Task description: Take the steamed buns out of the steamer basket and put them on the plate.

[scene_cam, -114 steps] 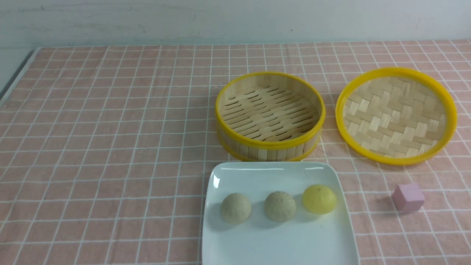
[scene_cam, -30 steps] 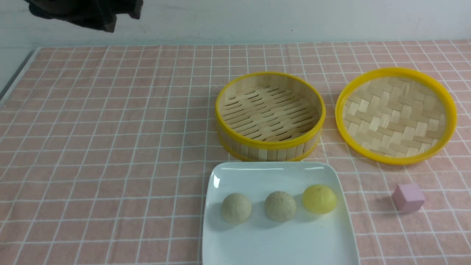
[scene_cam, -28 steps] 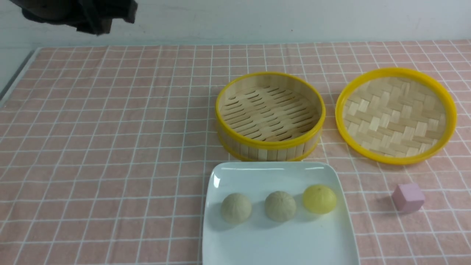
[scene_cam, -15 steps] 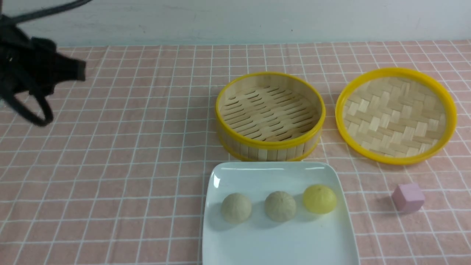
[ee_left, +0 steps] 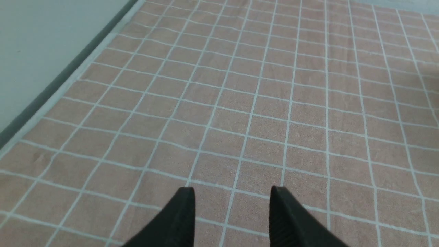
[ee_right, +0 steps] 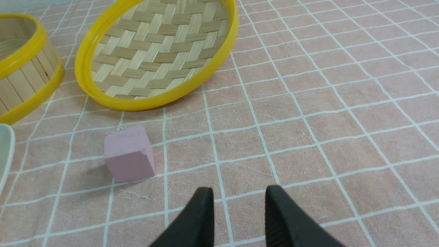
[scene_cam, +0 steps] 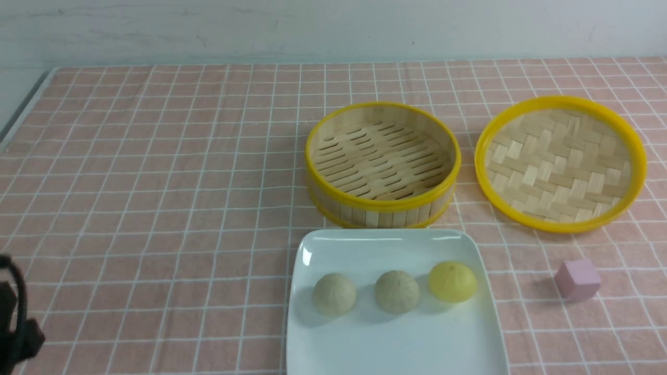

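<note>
The buns point(scene_cam: 334, 295) point(scene_cam: 396, 291) lie on the plate point(scene_cam: 391, 346), well clear of our left gripper point(ee_left: 232, 192) and right gripper point(ee_right: 236, 193), whose fingers stand spread and empty. The basket point(scene_cam: 383, 205) seems empty from here. We judge the moving done; next we only park. The cube point(ee_right: 128, 157) is near the right fingers and the table edge point(ee_left: 51, 103) near the left.

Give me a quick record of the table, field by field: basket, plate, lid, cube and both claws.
steamer basket: empty, uncovered
plate: holds two steamed buns and a yellow bun in a row
lid: lying flat, right of the basket
pink cube: right of the plate
left claw: open, empty
right claw: open, empty, near the cube
</note>
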Robot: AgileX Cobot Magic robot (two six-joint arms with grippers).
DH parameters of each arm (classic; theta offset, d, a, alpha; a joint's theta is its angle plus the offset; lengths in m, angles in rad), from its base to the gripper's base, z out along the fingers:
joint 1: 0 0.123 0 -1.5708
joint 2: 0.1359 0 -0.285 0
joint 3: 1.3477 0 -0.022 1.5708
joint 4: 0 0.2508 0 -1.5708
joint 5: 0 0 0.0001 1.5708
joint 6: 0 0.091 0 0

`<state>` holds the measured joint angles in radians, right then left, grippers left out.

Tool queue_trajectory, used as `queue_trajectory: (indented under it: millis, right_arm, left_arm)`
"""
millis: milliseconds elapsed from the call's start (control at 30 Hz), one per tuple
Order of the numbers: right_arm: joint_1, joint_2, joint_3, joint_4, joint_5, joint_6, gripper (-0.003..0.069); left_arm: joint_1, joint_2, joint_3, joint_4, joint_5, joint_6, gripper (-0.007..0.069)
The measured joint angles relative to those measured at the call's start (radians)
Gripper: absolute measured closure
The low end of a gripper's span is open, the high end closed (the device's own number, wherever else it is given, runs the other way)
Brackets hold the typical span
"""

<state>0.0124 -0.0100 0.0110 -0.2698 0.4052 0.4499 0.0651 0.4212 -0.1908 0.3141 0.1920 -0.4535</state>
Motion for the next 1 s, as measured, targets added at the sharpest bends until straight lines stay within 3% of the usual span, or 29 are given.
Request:
queue_trajectory:
  millis: [300,633,1000]
  right_arm:
    - [0.0,0.0,0.0,0.0,0.0,0.0,0.042]
    - [0.0,0.0,0.0,-0.001,0.0,0.0,0.042]
    - [0.0,0.0,0.0,-0.001,0.0,0.0,0.042]
  left_arm:
    - [0.009,-0.256,0.111,-0.005,0.053,-0.033,0.0298]
    - [0.009,-0.388,0.119,-0.009,0.243,-0.035,0.0298]
    - [0.01,-0.433,0.217,-0.04,0.175,-0.035,0.0298]
